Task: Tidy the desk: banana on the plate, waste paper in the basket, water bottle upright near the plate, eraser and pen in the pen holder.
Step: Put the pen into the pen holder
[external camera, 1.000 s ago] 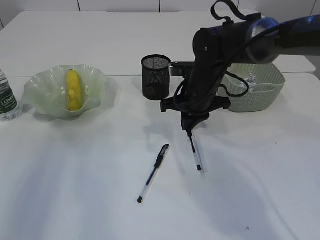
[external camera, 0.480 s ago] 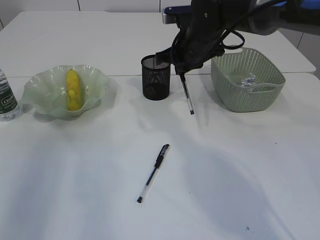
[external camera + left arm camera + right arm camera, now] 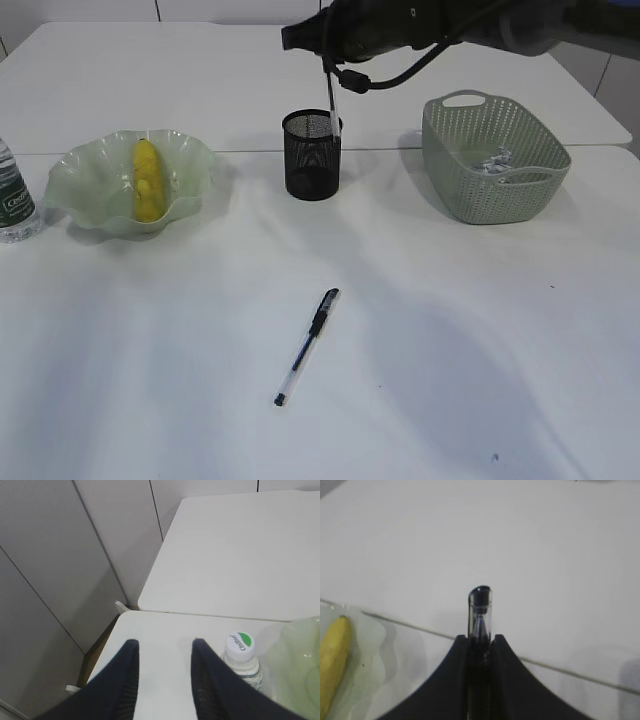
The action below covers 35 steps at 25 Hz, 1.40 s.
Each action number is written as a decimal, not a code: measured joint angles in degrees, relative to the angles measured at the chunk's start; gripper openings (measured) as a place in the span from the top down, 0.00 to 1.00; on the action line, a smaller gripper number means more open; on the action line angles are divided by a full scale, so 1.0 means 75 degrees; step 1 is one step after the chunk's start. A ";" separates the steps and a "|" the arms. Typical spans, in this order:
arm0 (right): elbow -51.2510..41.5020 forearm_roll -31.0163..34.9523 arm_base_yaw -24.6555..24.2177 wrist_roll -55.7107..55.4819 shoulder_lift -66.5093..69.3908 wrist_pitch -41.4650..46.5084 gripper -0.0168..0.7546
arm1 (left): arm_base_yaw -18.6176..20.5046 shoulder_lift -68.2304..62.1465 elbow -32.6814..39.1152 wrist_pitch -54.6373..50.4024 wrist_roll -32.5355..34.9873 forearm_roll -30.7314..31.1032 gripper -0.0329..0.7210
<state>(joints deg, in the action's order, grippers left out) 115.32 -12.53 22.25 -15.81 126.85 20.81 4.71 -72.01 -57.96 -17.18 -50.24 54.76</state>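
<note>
Right pincer (image 3: 333, 78), upper centre of frame, pinches a pen (image 3: 334, 108) hanging nearly vertical, tip at the pen holder (image 3: 312, 155) mouth, evidently for a clean drop. Second pen (image 3: 307, 346) lies on the counter (image 3: 480, 340), lower centre. Left pincer (image 3: 162, 652) stands spread, empty.

lighting is bright, even and diffuse. soft faint shadows fall on the desk (image 3: 450, 380) near the holder (image 3: 312, 155) and plate (image 3: 128, 180). the right arm (image 3: 420, 25) is motion-blurred. the right wrist view is soft; the pen (image 3: 480, 625) is out of focus.
</note>
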 joint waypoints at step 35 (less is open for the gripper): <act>0.0012 -0.0130 -0.0659 0.0005 0.1811 -0.6114 0.88 | 0.0000 0.0000 0.0000 0.0184 0.0000 0.0319 0.64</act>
<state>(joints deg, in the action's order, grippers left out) 115.41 -13.51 17.31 -15.77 140.43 -25.04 4.71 -72.01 -57.96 -15.80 -50.24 57.14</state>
